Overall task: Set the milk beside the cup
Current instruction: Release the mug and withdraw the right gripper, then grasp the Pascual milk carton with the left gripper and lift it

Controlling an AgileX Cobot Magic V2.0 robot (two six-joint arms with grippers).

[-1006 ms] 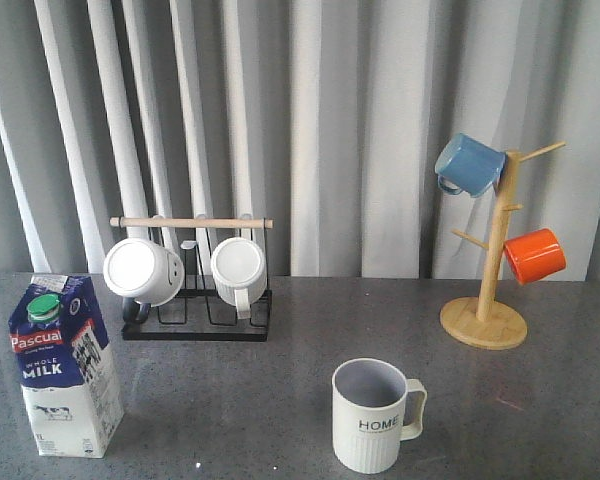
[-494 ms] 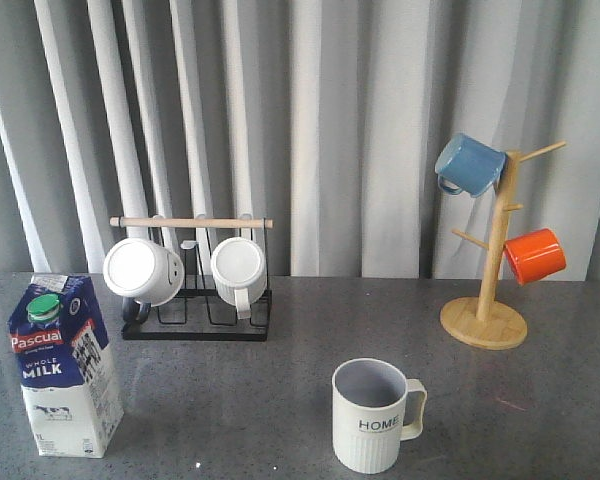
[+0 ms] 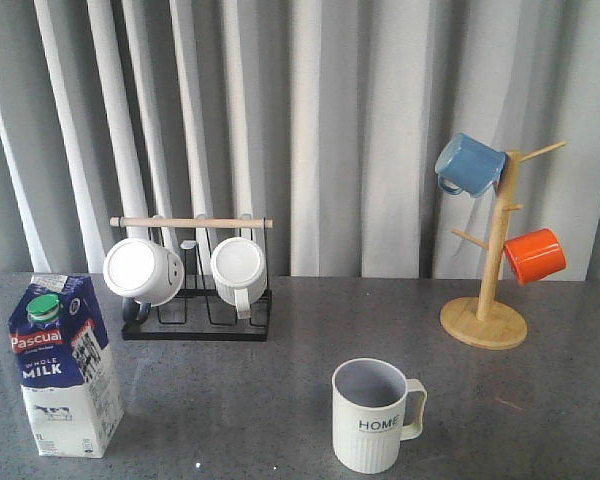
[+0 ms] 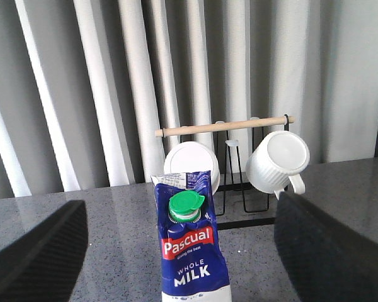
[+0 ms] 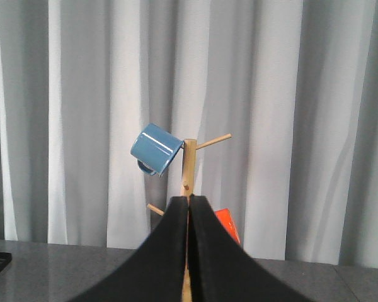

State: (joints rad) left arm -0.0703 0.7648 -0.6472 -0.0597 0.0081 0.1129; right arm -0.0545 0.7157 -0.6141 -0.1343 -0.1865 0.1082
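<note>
Blue-white milk (image 3: 64,368) upright at bench (image 3: 230,400) left | cup (image 3: 372,414) well apart | left hand (image 4: 176,251) spread short of milk | right hand (image 5: 189,251) pressed together

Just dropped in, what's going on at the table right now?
Nothing is held yet. The milk stands upright at the table's front left, well apart from the cup near the front middle. The left hand is open, still short of the carton without touching it. The right hand is shut and empty, pointed toward the wooden mug tree.
</note>
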